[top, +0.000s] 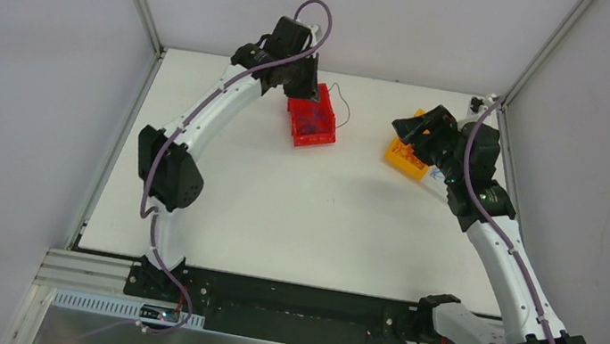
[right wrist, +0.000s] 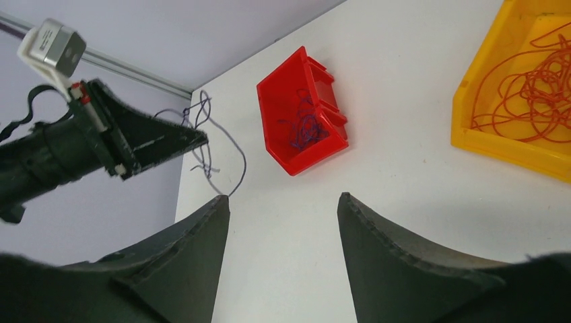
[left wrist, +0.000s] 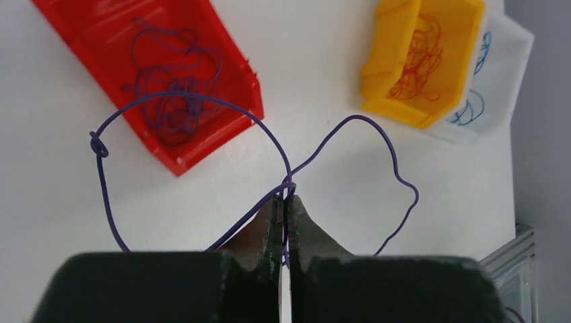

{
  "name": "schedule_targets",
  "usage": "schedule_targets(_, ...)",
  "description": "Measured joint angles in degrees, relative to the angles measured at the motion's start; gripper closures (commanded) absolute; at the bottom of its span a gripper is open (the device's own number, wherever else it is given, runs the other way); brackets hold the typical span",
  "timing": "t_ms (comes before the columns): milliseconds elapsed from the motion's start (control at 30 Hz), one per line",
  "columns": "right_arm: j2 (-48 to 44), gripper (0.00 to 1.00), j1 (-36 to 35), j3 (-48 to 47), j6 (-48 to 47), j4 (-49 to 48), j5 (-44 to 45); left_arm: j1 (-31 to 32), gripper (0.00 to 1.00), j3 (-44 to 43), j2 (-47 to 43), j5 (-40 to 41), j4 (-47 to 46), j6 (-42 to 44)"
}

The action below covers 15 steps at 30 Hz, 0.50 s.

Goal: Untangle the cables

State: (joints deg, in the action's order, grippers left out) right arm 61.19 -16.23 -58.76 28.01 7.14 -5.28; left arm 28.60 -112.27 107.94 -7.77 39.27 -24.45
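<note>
My left gripper (left wrist: pixel 285 199) is shut on a thin purple cable (left wrist: pixel 202 101), held above the table beside the red bin (left wrist: pixel 168 40). The cable loops left over the bin with a small knot at its left bend, and a second loop hangs right. In the top view the left gripper (top: pixel 302 91) is over the red bin (top: pixel 313 119), with the cable trailing right of it. The red bin holds more tangled purple cable. My right gripper (right wrist: pixel 283 202) is open and empty, near the yellow bin (right wrist: pixel 518 134) of tangled orange cable.
The yellow bin (top: pixel 404 156) sits at the right back of the white table, under the right gripper (top: pixel 415 132). A clear tray (left wrist: pixel 498 81) with blue cable lies to the right of it. Grey walls and metal frame posts enclose the table.
</note>
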Motion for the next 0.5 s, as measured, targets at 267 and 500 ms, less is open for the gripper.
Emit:
schedule_targets(267,-1.75,0.37,0.31,0.07,-0.31,1.25,1.51,-5.22,1.00,-21.00,21.07,-16.33,-1.29,-3.58)
schedule_targets(500,-1.62,0.37,0.31,0.07,-0.26,1.68,1.42,-13.11,1.00,-21.53,31.17,-27.19,-7.19,-12.70)
